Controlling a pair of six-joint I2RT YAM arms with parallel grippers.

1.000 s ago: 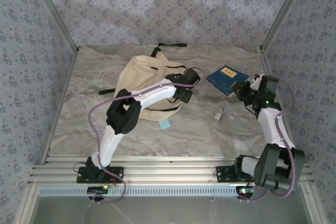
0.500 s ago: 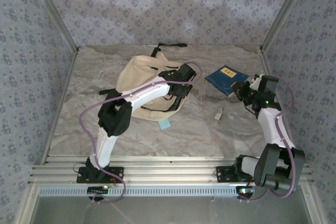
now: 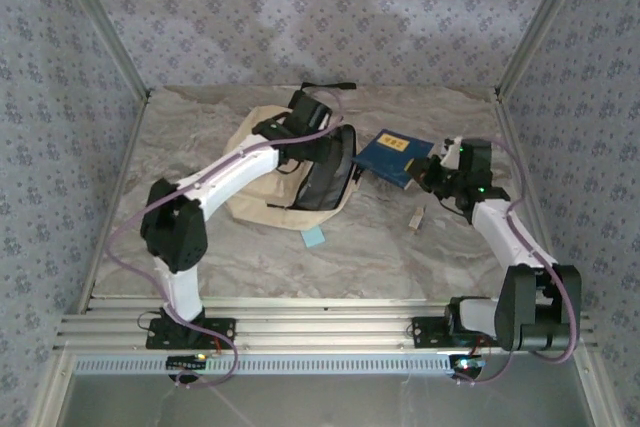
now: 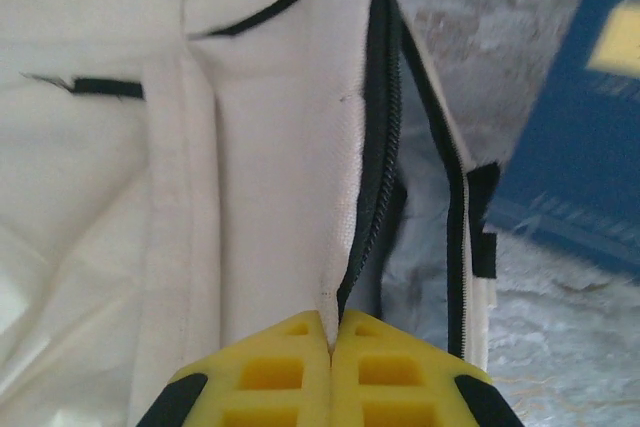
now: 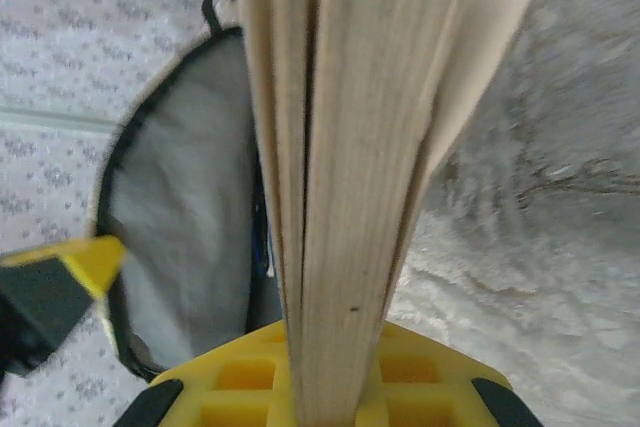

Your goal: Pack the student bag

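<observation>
A soft cream-beige fabric student bag (image 3: 262, 182) with black zipper lines and black straps lies on the marbled grey worktop (image 3: 200, 237), in its far half and a little left of the middle, with one black strap (image 3: 330, 86) reaching to the far edge. The left claw (image 4: 330, 347) is closed on the bag: in the left wrist view its two yellow fingertips (image 4: 270, 372) meet on a fold of cream cloth right at the black zipper (image 4: 380, 147), and the cloth rises from them in a taut ridge. In the top view the bag's mouth (image 3: 332, 169) stands open and faces the worktop's right edge, black at the rim. The right wrist view looks into that mouth and shows a pale grey lining (image 5: 180, 217). The right claw (image 5: 320, 387) grips a dark blue hard-backed book (image 3: 393, 156) with a small yellow label. Its yellow fingers (image 5: 240, 377) sit on either side of the block of cream pages (image 5: 350, 147), which fan out slightly at the free end. The book is just to the right of the bag's mouth, its near corner close to the rim; whether they touch I cannot tell. A small light-blue flat piece (image 3: 314, 237) lies on the worktop just in front of the bag, towards the near edge. A small pale oblong object (image 3: 417, 217) lies on the worktop below the book, near the right arm.
</observation>
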